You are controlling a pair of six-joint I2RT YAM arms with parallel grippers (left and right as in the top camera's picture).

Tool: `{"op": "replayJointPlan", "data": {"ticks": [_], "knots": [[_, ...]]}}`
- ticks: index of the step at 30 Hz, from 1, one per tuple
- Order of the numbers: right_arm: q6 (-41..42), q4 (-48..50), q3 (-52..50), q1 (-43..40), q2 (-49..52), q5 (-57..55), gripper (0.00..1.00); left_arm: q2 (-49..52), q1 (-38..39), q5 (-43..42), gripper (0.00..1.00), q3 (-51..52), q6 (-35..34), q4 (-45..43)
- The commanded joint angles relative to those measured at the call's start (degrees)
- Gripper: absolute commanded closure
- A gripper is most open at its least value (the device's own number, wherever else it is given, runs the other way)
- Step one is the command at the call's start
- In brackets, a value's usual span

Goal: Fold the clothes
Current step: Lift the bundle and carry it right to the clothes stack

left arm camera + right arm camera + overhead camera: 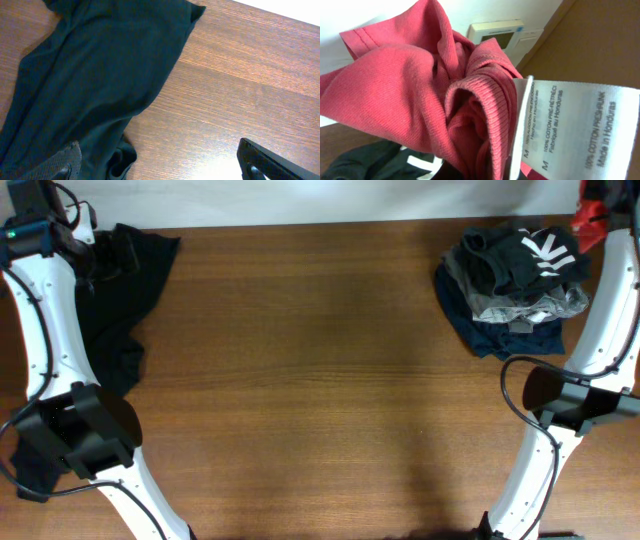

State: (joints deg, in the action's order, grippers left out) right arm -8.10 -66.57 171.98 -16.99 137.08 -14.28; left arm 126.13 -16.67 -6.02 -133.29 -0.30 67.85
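Observation:
The orange-red T-shirt (405,95) hangs bunched from my right gripper (592,220) at the far right edge of the table. Its white neck label (570,130) fills the lower right of the right wrist view and hides the fingers. Only a small red bit of the T-shirt (590,218) shows in the overhead view. A plain black garment (115,300) lies spread at the far left of the table. It also fills the left of the left wrist view (95,85). My left gripper (160,172) is open above its edge, one finger over the fabric and one over bare wood.
A pile of clothes (510,280) lies at the far right: a black piece with white marks, a grey piece and a dark blue one. The brown wooden table (320,380) runs between the two arms. A white wall panel (495,32) shows behind the T-shirt.

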Motion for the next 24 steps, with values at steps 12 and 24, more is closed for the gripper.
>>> {"op": "replayJointPlan", "data": {"ticks": [12, 24], "knots": [[-10.8, 10.9, -13.4, -1.8, -0.4, -6.0, 0.96, 0.5, 3.1, -0.8, 0.01, -0.7, -0.6, -1.5], [-14.6, 13.3, -14.4, -1.7, -0.5, -13.6, 0.96, 0.5, 3.9, -0.8, 0.01, -0.7, -0.6, -1.7]]}}
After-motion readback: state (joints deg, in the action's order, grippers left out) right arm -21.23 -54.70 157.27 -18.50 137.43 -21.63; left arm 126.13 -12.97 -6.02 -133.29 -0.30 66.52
